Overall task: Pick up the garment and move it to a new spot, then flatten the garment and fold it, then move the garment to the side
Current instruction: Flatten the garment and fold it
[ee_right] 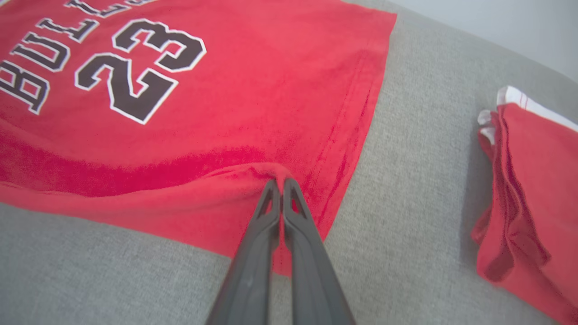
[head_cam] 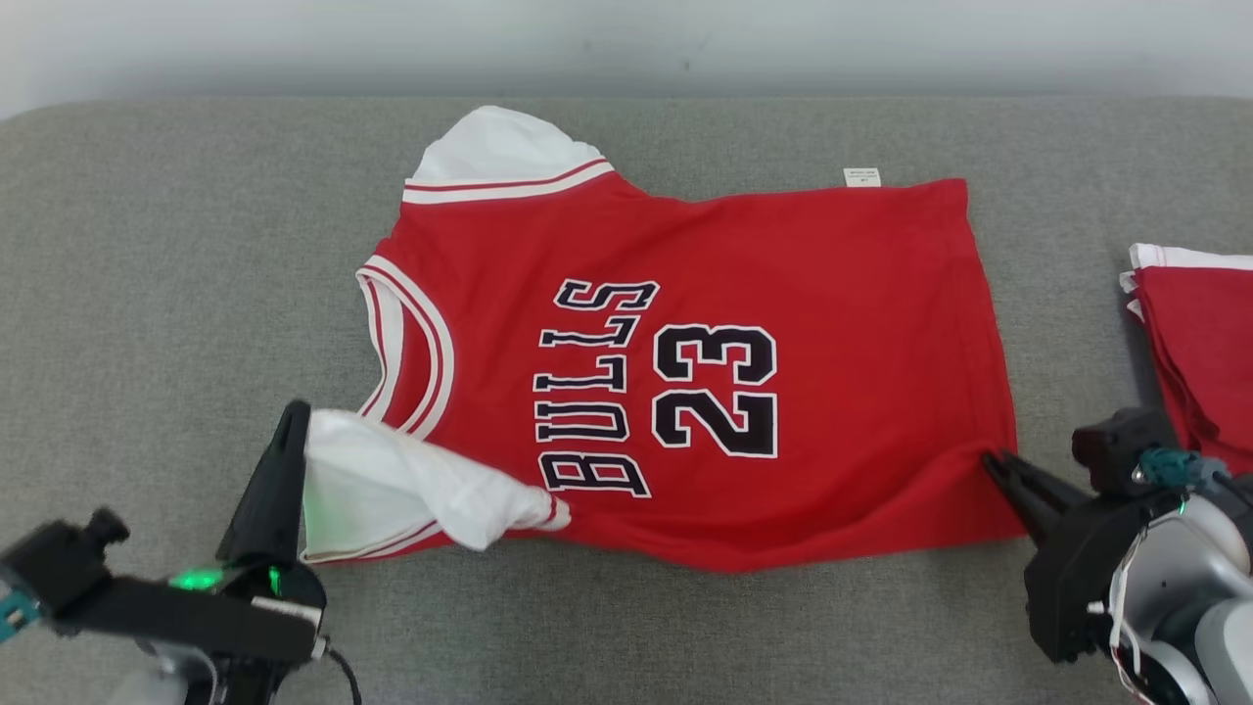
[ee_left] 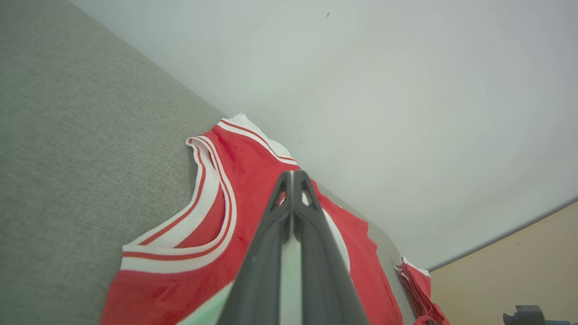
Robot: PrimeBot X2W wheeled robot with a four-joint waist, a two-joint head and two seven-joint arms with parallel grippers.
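Red jersey [head_cam: 705, 372] lies spread, number side up, across the middle of the grey padded surface [head_cam: 147, 294]. The left gripper [head_cam: 294, 416] reaches in from the near left, fingers pointing away from the robot and pinched together on the white near sleeve, which is lifted and turned over beside it. The right gripper [head_cam: 994, 462] comes in low from the near right, angled leftward, its fingers clamped on a bunched bit of cloth at the near hem corner. One spread jersey, two grippers, and one pile of folded red clothes [head_cam: 1199, 343] at the right edge, apart from the jersey
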